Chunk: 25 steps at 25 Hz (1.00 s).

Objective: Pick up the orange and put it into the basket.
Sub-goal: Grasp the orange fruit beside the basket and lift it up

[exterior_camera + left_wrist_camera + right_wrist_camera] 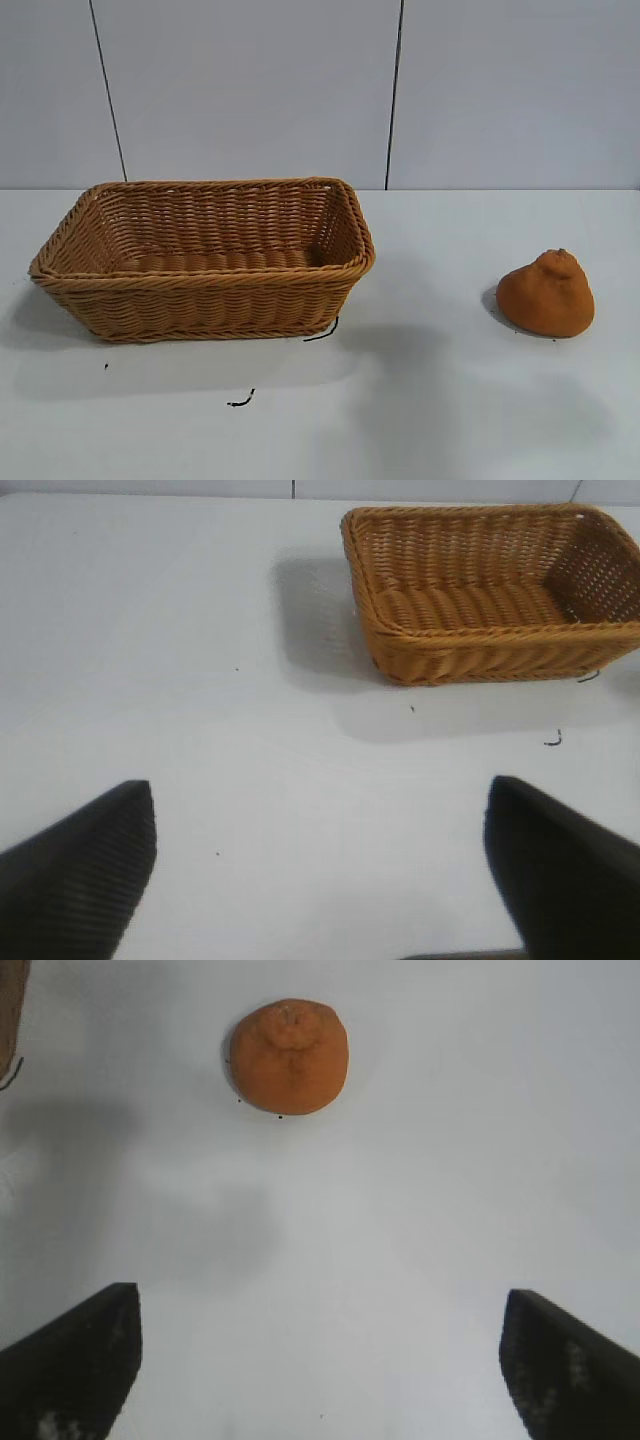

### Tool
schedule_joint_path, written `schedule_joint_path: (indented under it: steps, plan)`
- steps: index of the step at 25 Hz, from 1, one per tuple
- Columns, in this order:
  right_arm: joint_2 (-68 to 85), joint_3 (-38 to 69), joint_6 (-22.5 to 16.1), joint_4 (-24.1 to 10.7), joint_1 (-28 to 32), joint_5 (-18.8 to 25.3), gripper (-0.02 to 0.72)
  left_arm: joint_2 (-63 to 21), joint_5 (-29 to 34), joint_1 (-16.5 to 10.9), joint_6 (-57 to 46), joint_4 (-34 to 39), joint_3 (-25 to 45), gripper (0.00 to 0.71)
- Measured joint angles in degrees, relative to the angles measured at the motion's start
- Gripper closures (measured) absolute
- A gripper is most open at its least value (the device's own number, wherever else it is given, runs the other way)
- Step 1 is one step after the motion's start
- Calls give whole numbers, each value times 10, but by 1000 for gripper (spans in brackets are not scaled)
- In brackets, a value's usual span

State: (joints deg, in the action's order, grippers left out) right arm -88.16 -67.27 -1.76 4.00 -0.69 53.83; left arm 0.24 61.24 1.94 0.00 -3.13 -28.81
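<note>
The orange (546, 293), lumpy with a small knob on top, sits on the white table at the right. The empty wicker basket (205, 283) stands at the left. Neither arm shows in the exterior view. In the right wrist view the orange (289, 1056) lies well ahead of my right gripper (322, 1305), which is open and empty above the table. In the left wrist view the basket (490, 640) lies far ahead of my left gripper (320, 805), also open and empty.
A white table (420, 400) with a grey panelled wall behind it. Small dark scraps (240, 401) lie on the table in front of the basket, one (322, 332) at its near right corner. A sliver of the basket (10, 1005) shows in the right wrist view.
</note>
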Motion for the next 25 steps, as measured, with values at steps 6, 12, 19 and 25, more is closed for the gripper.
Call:
schedule_joint_path:
  steps: [6, 12, 19, 25]
  plan:
    - [-150, -136, 0, 13, 0, 12, 8, 0, 0, 0, 0, 0, 0, 71]
    - [-230, -168, 13, 13, -17, 23, 8, 0, 0, 0, 0, 0, 0, 71]
    - [-292, -170, 8, 10, -28, 15, 8, 0, 0, 0, 0, 0, 0, 71]
    - [-344, -171, -2, -5, -28, -2, 8, 0, 1, 0, 0, -1, 0, 71]
